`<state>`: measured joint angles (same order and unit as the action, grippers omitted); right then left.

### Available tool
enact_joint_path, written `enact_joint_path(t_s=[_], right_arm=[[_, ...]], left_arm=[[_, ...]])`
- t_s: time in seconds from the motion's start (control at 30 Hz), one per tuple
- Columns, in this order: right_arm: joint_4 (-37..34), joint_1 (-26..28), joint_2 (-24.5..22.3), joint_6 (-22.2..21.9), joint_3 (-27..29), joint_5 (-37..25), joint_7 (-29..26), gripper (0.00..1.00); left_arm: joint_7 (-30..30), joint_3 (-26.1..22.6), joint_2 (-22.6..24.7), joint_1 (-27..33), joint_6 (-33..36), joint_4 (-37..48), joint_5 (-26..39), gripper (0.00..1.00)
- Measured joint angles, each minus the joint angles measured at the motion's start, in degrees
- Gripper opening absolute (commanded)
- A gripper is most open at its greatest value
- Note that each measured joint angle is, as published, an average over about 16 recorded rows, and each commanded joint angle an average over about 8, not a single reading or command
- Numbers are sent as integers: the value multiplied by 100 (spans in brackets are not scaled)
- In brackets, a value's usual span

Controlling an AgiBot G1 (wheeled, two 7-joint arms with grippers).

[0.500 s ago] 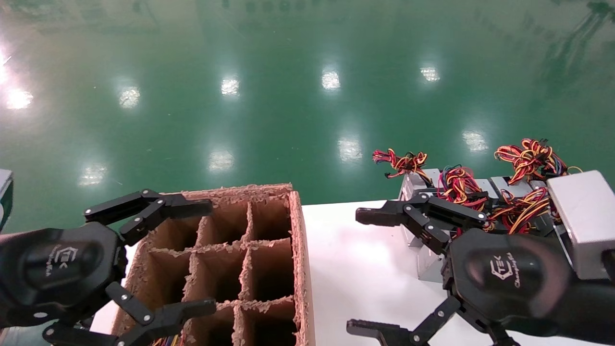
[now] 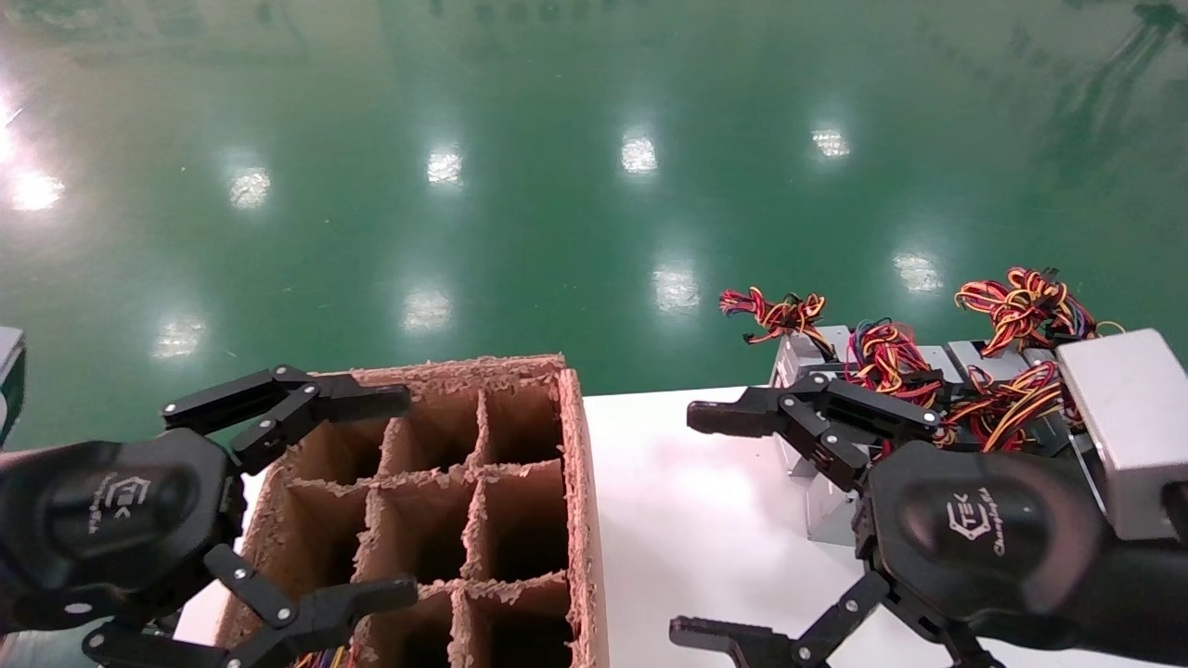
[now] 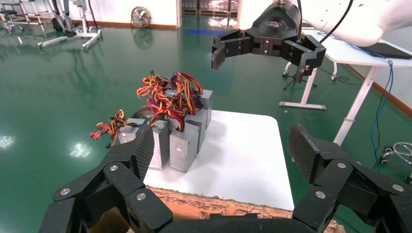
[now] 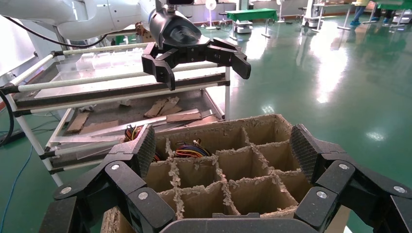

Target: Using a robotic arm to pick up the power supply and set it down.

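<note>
We are looking over a glossy green floor (image 2: pixel 557 186) and a smooth white tabletop (image 2: pixel 705 520). On its left part is standing a brown cardboard divider box (image 2: pixel 520 482) with ragged, fibrous edges, split into square cells; in the right wrist view, coloured wires are showing in two of the cells nearest the metal rack.

On the table's right far corner is sitting a cluster of small grey sheet-metal power supplies (image 3: pixel 175 136), upright and pressed side by side, each topped with a tangled bundle of red, yellow, orange and black wires.

Our black, logo-marked right gripper (image 2: pixel 710 524) is hovering above the table just beside that cluster, its linked fingers spread wide; the power supplies are lying beyond its far finger, not between the fingers.

Our black left gripper (image 2: pixel 394 496) is hanging over the divider box's left cells, fingers likewise spread wide, holding nothing.
</note>
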<state>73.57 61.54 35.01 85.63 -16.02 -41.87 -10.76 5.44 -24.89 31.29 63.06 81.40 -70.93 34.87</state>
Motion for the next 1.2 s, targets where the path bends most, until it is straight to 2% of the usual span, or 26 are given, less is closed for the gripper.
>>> enact_joint_path(t_s=[0.3,0.57,0.9,1.2], right_arm=[[0,0,0,0,0,0,0,100],[1,0,2,1,-2,-2,1,100],[-4,160,217,-30,-182,-301,24,100],[-197,602,970,-49,-704,-1084,207,100]], left_arm=[[0,0,0,0,0,0,0,98],[0,0,0,0,0,0,0,0],[0,0,0,0,0,0,0,0],[0,0,0,0,0,0,0,0]])
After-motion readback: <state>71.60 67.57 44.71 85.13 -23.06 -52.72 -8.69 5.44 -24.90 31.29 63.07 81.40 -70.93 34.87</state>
